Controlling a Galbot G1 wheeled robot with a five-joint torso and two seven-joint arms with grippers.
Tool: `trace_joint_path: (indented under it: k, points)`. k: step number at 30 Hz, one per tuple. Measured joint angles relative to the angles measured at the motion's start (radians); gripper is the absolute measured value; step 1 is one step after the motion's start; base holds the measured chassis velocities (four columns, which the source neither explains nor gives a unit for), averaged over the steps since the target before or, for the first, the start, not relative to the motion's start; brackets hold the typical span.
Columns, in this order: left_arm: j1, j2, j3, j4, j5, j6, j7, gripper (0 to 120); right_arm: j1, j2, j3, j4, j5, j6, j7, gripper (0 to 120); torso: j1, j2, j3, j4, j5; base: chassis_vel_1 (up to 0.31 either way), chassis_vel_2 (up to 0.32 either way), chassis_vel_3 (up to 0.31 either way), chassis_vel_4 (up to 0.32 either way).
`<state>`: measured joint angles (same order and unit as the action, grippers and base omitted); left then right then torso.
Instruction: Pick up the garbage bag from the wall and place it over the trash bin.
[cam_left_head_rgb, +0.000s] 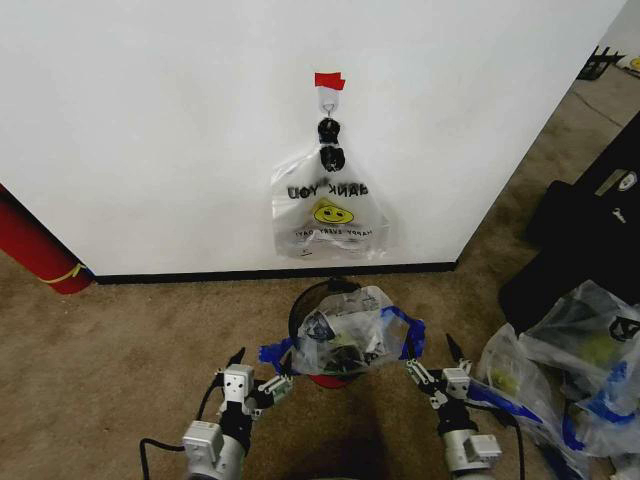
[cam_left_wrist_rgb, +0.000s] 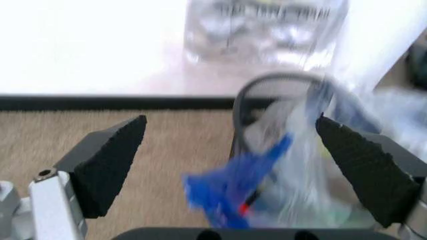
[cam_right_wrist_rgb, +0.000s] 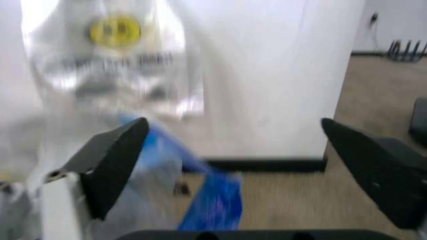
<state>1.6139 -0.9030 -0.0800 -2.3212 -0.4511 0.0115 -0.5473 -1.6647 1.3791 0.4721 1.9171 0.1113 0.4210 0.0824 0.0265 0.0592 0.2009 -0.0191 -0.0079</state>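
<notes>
While both grippers sit nearest the camera, entries run near to far.

1. Left gripper (cam_left_head_rgb: 258, 385): low at near left, fingers spread, holding nothing, just beside the bag's blue handle.
2. Right gripper (cam_left_head_rgb: 432, 375): near right, fingers likewise spread and empty.
3. Garbage bag (cam_left_head_rgb: 350, 335): draped over the trash bin (cam_left_head_rgb: 297, 310) between the 2 grippers, blue handles hanging off each side.
4. Smiley-face bag (cam_left_head_rgb: 330, 215): hanging on the wall (cam_left_head_rgb: 150, 130), far centre, under red tape (cam_left_head_rgb: 329, 80).

Step judged: placement largely done. Next calls for clearing the arms without snagging the handles.

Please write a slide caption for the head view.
Blue-patched garbage bag draped over trash bin, both grippers open beside it.
</notes>
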Motion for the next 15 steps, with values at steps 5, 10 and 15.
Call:
trace_joint_path:
  k: [5,10,15]
  points:
    - [-0.079,0.007,-0.010,-0.016,-0.071,-0.006,0.050,100,-0.060,0.032,0.035,0.120,-0.006,0.015,-0.008,100,0.000,0.000,0.000,-0.0007,-0.0004,0.000,0.000,0.000,0.000]
    - [-0.083,-0.019,-0.095,-0.040,-0.100,-0.001,0.132,100,-0.078,0.032,0.013,0.226,-0.002,-0.054,-0.018,100,0.000,0.000,0.000,0.0008,0.0003,0.000,0.000,0.000,0.000]
    - [-0.214,-0.008,-0.087,0.016,-0.142,0.053,0.195,100,-0.175,0.055,0.014,0.384,-0.018,-0.112,-0.046,100,0.000,0.000,0.000,-0.0009,-0.0003,0.000,0.000,0.000,0.000]
